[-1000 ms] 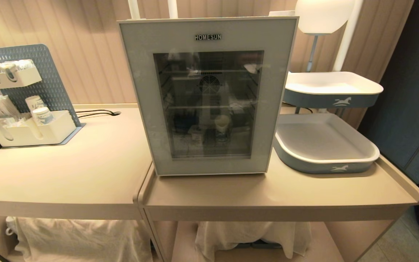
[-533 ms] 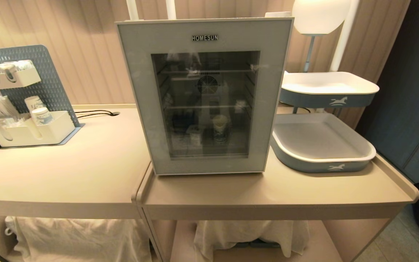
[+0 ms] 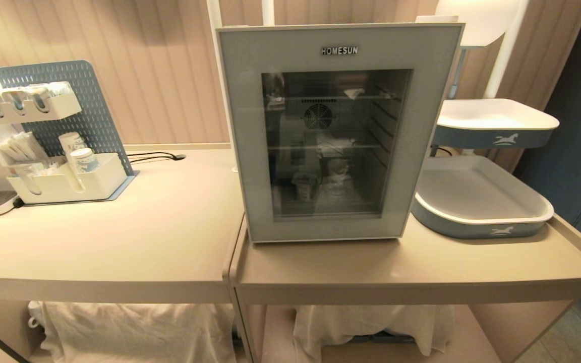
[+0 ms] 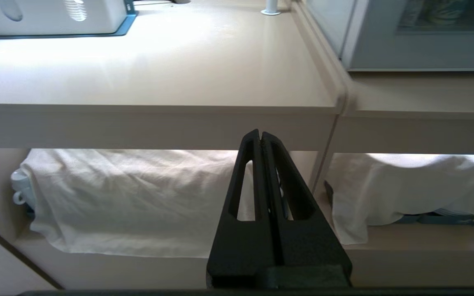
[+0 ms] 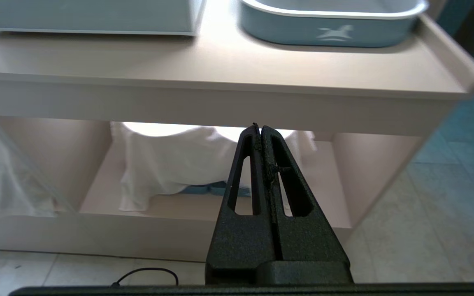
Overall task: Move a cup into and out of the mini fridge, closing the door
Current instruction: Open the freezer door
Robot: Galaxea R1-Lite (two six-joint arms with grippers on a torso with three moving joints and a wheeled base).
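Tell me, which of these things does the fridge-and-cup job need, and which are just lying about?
Needed:
- mini fridge
- its door, closed
- cup inside, behind the glass

Lying about:
- two blue trays
- pegboard organiser with spare cups
- white cloths below

Neither gripper holds anything.

Two beige counters [image 3: 119,237] butt edge to edge. On the left one, at frame left, sits a white organiser bin [image 3: 68,184] against a blue pegboard. The right one carries the mini fridge [image 3: 338,131] at centre and a blue-sided tray [image 3: 482,222] at right. Below, white cloths [image 3: 134,330] drape the lower shelf, perhaps over crockery.
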